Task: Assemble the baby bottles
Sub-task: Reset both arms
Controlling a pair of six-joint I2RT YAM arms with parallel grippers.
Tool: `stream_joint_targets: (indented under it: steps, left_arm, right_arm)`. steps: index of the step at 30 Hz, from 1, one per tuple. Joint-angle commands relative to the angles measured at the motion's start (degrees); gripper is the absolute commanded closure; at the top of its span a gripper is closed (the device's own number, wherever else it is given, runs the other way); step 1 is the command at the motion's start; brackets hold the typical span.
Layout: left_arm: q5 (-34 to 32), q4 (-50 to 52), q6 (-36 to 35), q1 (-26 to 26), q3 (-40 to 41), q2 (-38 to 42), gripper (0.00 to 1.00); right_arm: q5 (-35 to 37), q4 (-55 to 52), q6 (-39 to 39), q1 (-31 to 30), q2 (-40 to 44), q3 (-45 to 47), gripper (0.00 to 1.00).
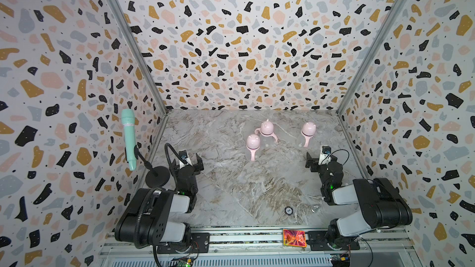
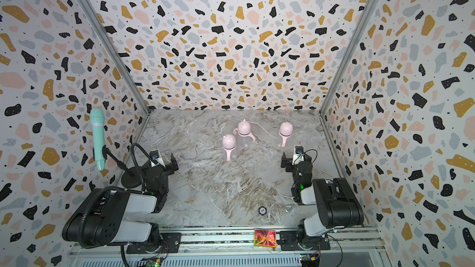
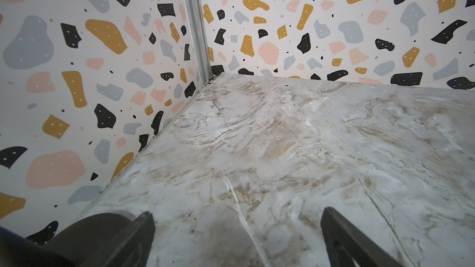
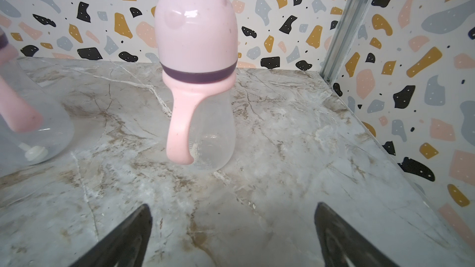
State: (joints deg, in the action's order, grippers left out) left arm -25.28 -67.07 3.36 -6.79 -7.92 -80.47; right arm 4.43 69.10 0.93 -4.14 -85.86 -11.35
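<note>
Toward 12 o'clock on the marble table [image 1: 226, 191], the front baby bottle [image 1: 253, 147] and the back baby bottle [image 1: 266, 131] stand close together with pink caps on. The side baby bottle [image 1: 308, 133] stands alone at 2 o'clock. The left gripper [image 1: 188, 162] at 9 o'clock and the right gripper [image 1: 311, 162] at 3 o'clock both have fingers spread wide, holding nothing.
</note>
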Motion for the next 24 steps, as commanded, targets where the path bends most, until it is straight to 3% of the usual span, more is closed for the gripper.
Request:
stream_joint_targets:
  steps: [1, 8, 12, 13, 14, 16, 24]
  left_arm:
    - [0.65, -2.82, -0.72, 0.37, -0.88, 0.45, 0.0]
    - [1.15, -1.84, -0.92, 0.35, -1.1, 0.8, 0.01]
    - [15.25, -3.54, -5.14, 1.64, -0.07, 0.91, 0.01]
    - [15.77, -4.33, -5.03, 1.93, 0.14, 0.86, 0.01]
    - [15.41, -3.6, -4.84, 1.96, -0.19, 0.86, 0.01]
    - [6.48, -0.75, -0.89, 1.95, -1.79, 0.48, 0.01]
    - [6.41, -1.59, -1.14, 1.86, -1.31, 0.66, 0.01]
  right_arm:
    - [0.51, 1.15, -0.64, -0.27, 0.96, -0.77, 0.01]
    - [0.64, 1.17, -0.63, -0.31, 0.92, -0.73, 0.01]
    - [0.58, 1.13, -0.63, -0.25, 0.88, -0.77, 0.01]
    - [0.58, 1.13, -0.64, -0.25, 0.88, -0.72, 0.01]
    - [0.58, 1.16, -0.59, -0.27, 0.88, -0.77, 0.01]
    - [0.66, 1.16, -0.58, -0.32, 0.92, -0.77, 0.01]
    - [-0.04, 0.25, -0.4, -0.06, 0.68, -1.37, 0.01]
